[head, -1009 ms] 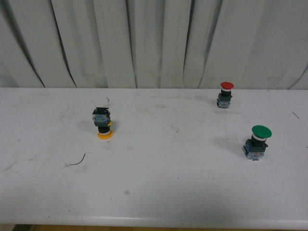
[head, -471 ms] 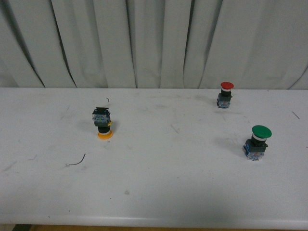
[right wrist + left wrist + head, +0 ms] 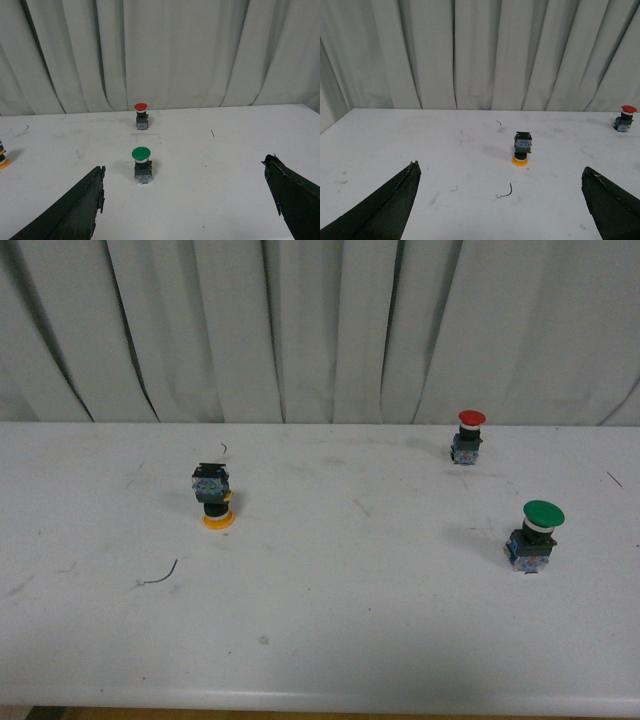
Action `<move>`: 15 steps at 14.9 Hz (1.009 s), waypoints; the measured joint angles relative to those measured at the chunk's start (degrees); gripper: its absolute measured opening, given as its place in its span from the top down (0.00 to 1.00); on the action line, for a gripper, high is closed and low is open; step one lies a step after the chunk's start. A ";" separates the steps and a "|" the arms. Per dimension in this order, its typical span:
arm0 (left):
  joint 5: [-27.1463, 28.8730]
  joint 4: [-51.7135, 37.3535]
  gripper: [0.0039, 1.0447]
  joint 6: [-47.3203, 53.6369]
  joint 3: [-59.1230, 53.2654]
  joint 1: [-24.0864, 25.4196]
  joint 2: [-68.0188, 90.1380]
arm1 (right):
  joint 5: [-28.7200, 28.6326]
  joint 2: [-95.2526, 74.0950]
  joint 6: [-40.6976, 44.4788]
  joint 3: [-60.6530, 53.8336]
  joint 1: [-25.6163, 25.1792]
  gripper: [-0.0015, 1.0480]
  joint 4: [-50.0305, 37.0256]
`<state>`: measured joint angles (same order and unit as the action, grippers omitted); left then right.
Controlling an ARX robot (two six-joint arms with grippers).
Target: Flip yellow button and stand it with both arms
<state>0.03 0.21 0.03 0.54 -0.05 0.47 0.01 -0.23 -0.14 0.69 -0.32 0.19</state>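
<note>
The yellow button point(image 3: 213, 496) stands upside down on the white table point(image 3: 330, 640), left of centre: yellow cap down, blue-and-black contact block on top. It also shows in the left wrist view point(image 3: 522, 148), ahead of my open left gripper point(image 3: 500, 172), well apart from its black fingers point(image 3: 385, 210). In the right wrist view only part of the button peeks in at the frame border. My right gripper point(image 3: 184, 172) is open and empty. Neither arm shows in the front view.
A red-capped button point(image 3: 468, 436) stands upright at the back right, a larger green-capped button point(image 3: 534, 535) nearer on the right. A thin dark wire scrap point(image 3: 160, 576) lies in front of the yellow button. Grey curtains point(image 3: 320, 330) hang behind the table.
</note>
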 joint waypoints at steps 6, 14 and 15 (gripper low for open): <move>-0.02 0.00 0.06 -0.02 0.00 0.00 0.00 | 0.00 0.00 0.00 0.00 0.00 0.06 0.00; -4.04 -11.74 0.06 -15.61 18.43 4.04 38.14 | -0.02 0.00 0.00 0.00 0.00 0.06 0.00; -4.83 -18.69 0.06 -14.97 21.86 3.41 49.81 | -0.02 0.00 0.00 0.00 0.00 0.06 -0.02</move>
<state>-4.80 -18.48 -14.94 22.39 3.36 50.28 -0.01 -0.23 -0.14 0.69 -0.32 0.16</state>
